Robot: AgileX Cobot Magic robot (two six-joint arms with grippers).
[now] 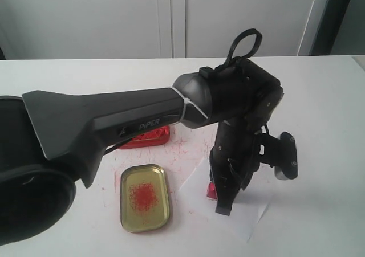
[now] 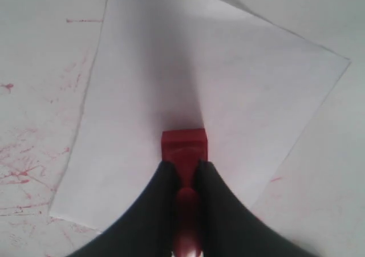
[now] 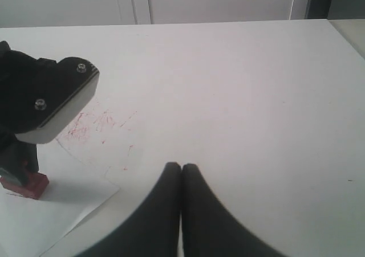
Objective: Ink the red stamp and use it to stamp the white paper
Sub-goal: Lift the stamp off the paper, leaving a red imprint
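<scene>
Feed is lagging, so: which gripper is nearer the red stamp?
Left. The left gripper is shut on the red stamp on the white paper; the right gripper, shut and empty, is apart from it.

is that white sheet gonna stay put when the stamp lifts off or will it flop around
Probably floppy and very light: the white paper looks thin and lies flat on the table. It may lift or slide with the red stamp if ink sticks, since only the stamp seems to press on it.
</scene>
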